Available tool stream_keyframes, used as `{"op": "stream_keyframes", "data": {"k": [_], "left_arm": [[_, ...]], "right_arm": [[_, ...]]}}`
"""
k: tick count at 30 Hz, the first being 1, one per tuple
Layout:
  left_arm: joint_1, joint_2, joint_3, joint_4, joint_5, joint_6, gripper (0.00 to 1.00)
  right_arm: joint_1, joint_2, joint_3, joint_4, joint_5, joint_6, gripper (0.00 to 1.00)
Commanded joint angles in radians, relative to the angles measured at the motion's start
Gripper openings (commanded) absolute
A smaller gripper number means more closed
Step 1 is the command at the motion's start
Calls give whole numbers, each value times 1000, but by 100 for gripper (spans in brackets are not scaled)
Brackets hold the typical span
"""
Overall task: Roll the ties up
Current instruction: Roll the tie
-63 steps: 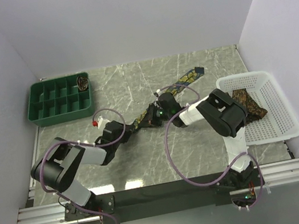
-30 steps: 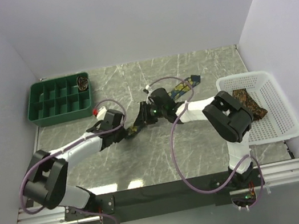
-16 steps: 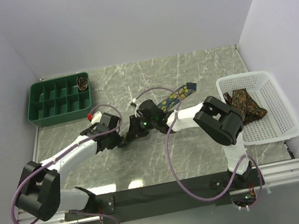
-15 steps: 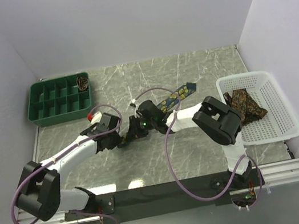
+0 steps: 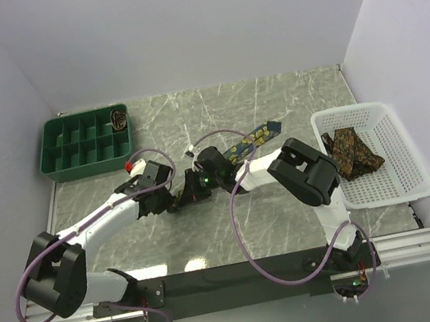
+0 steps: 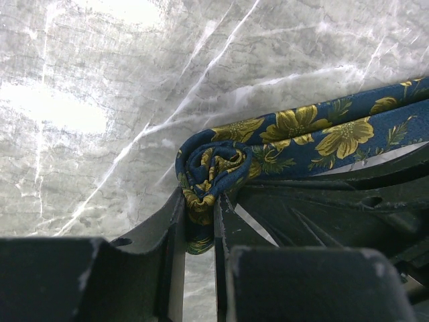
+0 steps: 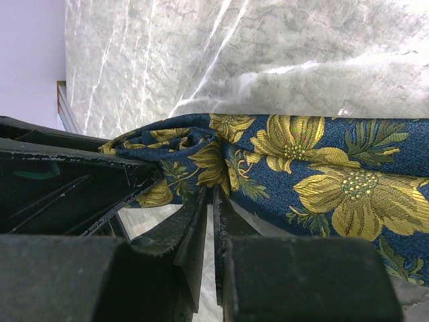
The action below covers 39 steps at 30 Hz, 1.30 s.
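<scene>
Desk [image 5: 291, 214]: grey marble-patterned top, carrying everything below.
Left arm [image 5: 100, 219]: stretches from its base at the near left out to mid-desk.
Right arm [image 5: 304, 170]: folds back from the near right and reaches leftward to the same spot.
White mesh basket [image 5: 352, 109]: on the right side of the desk, against the wall.
Green compartment tray [image 5: 83, 169]: far left corner of the desk, well apart from the arms.
Navy tie [image 5: 253, 138]: lies flat on mid-desk, its pointed end toward the basket. Its other end, between the two grippers, is wound into a small tight coil [image 6: 211, 168] (yellow flowers on dark blue).
Brown ties [image 5: 350, 149]: heaped loosely inside the basket.
Left gripper [image 6: 199, 215]: jaws narrow, clamped on the coiled end of the navy tie, which sits between the fingertips and bulges above them.
Right gripper [image 7: 210, 201]: jaws nearly together, pinching the lower edge of the navy tie just beside the coil. The flat length [image 7: 322, 174] runs off to the right.
Small dark roll [image 5: 118, 118]: stands in the tray's far right compartment; what it is made of is too small to tell.
</scene>
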Motion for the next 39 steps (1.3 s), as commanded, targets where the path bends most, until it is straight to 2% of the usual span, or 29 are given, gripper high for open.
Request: {"op": "stream_keyframes", "data": {"k": [1, 8, 16, 25, 34, 37, 39], "left_arm": [[-2, -3, 41, 25, 61, -4, 20], [-2, 44, 56, 32, 75, -6, 21], [-2, 51, 67, 52, 104, -24, 30], [-2, 57, 73, 85, 171, -61, 32], [-2, 87, 76, 112, 190, -84, 31], [-2, 98, 81, 120, 188, -93, 27], [-2, 116, 88, 118, 171, -91, 20]], "right_arm": [[8, 28, 25, 3, 6, 0, 14], [8, 27, 33, 19, 0, -3, 14], [10, 51, 57, 26, -17, 1, 14], [10, 67, 70, 24, -26, 1, 14], [13, 74, 71, 26, -29, 4, 15], [10, 77, 67, 29, -32, 6, 15], [10, 67, 56, 32, -24, 0, 17]]}}
